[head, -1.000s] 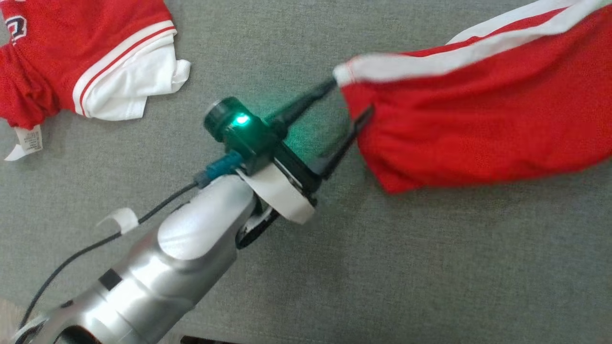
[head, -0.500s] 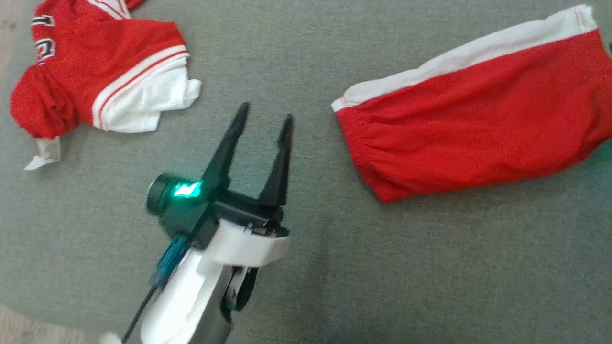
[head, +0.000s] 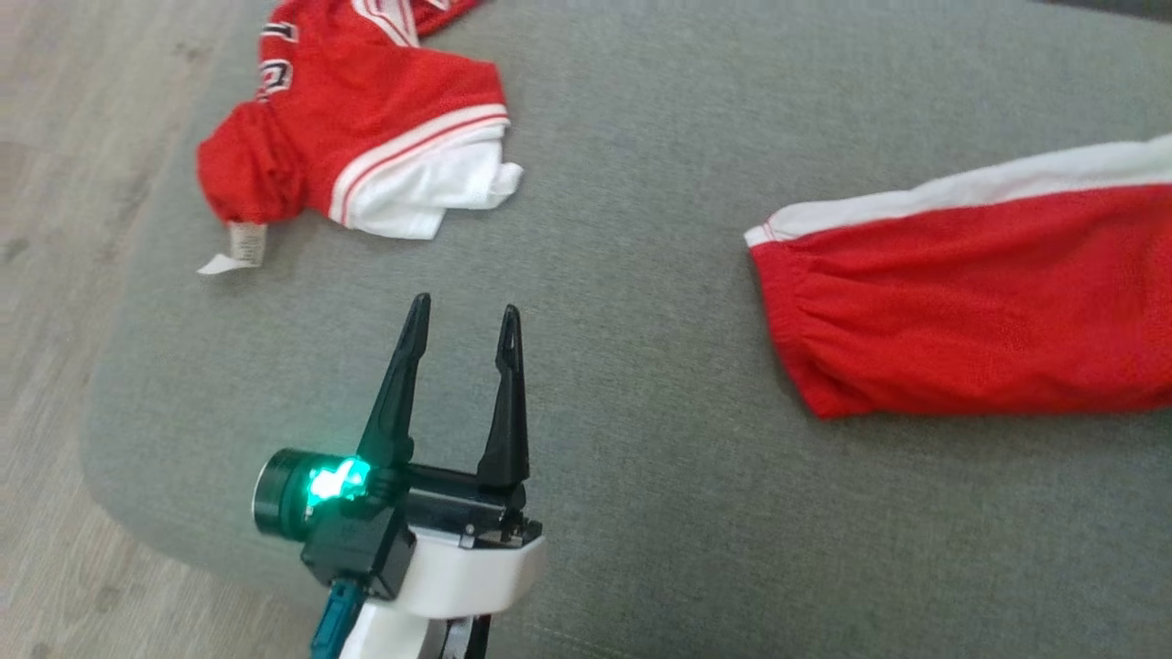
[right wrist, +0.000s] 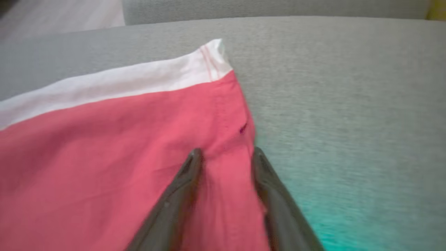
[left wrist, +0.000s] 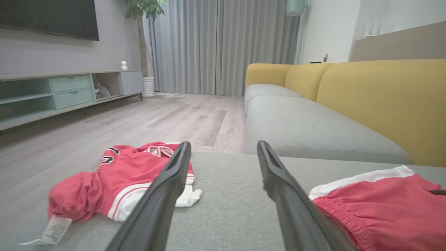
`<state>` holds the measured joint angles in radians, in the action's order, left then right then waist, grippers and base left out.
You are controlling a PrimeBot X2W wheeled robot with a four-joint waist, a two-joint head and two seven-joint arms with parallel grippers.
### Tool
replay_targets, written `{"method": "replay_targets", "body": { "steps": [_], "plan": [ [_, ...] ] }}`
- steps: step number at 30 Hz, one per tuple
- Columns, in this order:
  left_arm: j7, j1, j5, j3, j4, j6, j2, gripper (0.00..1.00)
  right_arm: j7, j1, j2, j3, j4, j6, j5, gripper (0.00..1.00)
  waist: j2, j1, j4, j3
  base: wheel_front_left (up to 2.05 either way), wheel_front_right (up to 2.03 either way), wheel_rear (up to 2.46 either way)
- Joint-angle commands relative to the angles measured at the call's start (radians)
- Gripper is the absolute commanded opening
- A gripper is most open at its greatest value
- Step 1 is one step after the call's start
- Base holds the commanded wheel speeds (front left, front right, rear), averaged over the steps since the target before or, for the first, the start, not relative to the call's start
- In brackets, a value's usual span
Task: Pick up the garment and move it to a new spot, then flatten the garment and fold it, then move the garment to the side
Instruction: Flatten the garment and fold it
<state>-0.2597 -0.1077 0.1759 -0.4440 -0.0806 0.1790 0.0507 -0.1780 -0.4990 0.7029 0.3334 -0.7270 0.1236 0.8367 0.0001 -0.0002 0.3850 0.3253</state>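
Red shorts (head: pixel 971 302) with a white side stripe lie spread flat on the grey cushion (head: pixel 641 439), running off the head view's right edge. My left gripper (head: pixel 465 307) stands open over bare cushion, well left of the shorts' elastic waistband, holding nothing. The left wrist view shows its fingers (left wrist: pixel 223 146) wide apart, with the shorts (left wrist: pixel 383 205) at the lower right. In the right wrist view my right gripper (right wrist: pixel 225 151) is open above the shorts (right wrist: pixel 122 146), near their hem edge, with red cloth showing between the fingers.
A crumpled red and white jersey (head: pixel 366 119) with a hanging label lies at the cushion's far left corner. Wooden floor (head: pixel 55 275) borders the cushion on the left. A yellow-backed sofa (left wrist: pixel 383 97) stands beyond.
My left gripper let go of the shorts' waistband, drew back to the left and turned its fingers up the view. The shorts settled flat. The head camera has shifted.
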Motion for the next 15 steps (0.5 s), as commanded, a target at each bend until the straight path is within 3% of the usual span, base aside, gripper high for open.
{"method": "replay_targets", "body": {
  "steps": [1,8,15],
  "plan": [
    [-0.002,-0.009,-0.011,0.028,-0.037,0.007,0.0,1.0,-0.01,0.059,-0.004,0.032,0.013,0.007,0.002,0.0,-0.0001,0.0002,0.014,-0.02,0.0,0.0,0.0],
    [-0.002,0.007,-0.084,0.047,-0.042,0.023,0.0,1.0,0.088,0.06,0.021,-0.003,-0.028,0.007,-0.069,0.0,-0.0001,0.0002,-0.062,-0.058,0.0,0.0,0.0],
    [-0.002,0.01,-0.119,0.055,-0.037,-0.016,0.001,1.0,0.127,0.104,0.066,-0.056,-0.058,0.007,-0.092,0.0,-0.0001,0.0002,-0.181,-0.066,0.0,0.0,0.0]
  ]
}}
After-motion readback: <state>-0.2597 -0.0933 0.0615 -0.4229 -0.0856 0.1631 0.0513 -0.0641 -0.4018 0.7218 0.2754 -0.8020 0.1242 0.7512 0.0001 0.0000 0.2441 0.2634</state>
